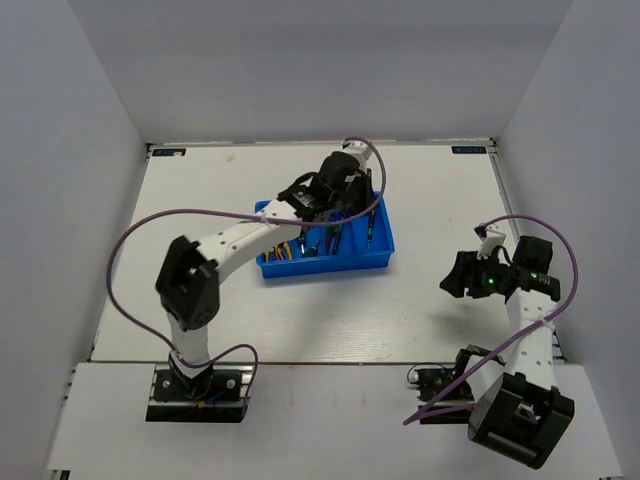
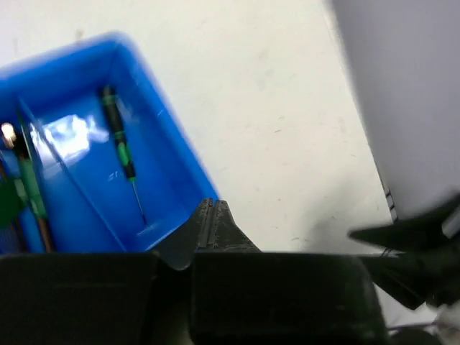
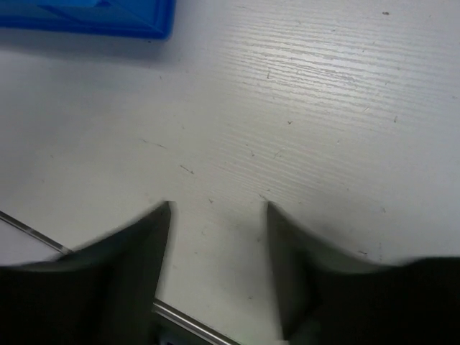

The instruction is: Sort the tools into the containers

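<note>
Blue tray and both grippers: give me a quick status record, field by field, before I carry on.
tray: blue, divided, on the table
end compartment: one thin dark driver with green bands, lying flat
other compartments: tools inside, partly hidden by the left arm
left gripper: shut, nothing seen in it, over the tray's end
right gripper: open, empty, over bare table, away from the tray
loose tools on table: none visible in the top view

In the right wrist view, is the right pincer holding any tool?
No, the right pincer is open, and only the table shows between its fingers.
</note>
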`<state>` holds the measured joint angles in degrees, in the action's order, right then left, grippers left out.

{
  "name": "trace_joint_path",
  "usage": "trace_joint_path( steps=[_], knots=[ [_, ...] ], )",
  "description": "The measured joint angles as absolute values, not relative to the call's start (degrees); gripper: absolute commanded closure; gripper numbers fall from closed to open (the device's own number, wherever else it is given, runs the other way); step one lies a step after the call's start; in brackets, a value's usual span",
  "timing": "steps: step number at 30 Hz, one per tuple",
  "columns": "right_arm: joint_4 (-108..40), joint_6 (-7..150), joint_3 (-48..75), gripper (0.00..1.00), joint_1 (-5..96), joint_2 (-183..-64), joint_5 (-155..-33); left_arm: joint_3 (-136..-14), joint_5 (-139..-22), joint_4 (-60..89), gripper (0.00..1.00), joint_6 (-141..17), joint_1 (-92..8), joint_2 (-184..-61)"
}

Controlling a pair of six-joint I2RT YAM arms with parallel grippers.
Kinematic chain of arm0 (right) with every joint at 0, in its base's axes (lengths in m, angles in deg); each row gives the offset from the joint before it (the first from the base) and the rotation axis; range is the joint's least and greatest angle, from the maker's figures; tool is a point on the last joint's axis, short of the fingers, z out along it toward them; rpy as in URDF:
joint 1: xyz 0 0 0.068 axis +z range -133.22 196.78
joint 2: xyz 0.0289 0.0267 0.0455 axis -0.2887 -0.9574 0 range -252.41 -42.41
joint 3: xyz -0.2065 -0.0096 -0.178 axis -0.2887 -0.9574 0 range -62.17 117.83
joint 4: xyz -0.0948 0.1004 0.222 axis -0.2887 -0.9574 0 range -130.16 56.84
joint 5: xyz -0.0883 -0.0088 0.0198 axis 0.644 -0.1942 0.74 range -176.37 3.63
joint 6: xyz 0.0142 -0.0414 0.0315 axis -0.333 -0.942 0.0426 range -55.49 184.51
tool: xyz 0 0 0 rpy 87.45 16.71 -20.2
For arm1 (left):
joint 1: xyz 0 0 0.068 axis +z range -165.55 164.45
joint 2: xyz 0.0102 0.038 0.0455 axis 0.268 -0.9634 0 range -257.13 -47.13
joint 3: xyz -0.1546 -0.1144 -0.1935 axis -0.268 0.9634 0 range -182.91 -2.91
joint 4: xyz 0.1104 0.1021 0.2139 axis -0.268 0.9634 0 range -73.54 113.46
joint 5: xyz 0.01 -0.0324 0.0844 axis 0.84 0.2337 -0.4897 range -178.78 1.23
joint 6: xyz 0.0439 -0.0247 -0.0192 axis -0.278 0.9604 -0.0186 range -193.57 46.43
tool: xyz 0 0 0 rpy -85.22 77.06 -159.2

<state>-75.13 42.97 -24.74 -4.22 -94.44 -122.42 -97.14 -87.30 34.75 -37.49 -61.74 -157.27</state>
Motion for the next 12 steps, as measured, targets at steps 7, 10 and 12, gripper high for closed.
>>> trace_joint_path(
  steps=[7, 10, 12],
  knots=[
    [-73.52, 47.28, -24.15, 0.09, -4.22, -92.12, -120.19, -90.72, -97.59, 37.72, 0.01, -58.37, -63.25, -140.44],
    [-71.86, 49.4, -24.06, 0.09, -4.22, -90.26, -118.27, -84.57, -102.73, 38.96, 0.01, -62.89, -62.26, -136.6],
    [-71.0, 50.64, -23.9, 0.09, -4.22, -89.89, -116.8, -79.5, -104.13, 39.29, 0.01, -64.88, -61.63, -134.02]
  ],
)
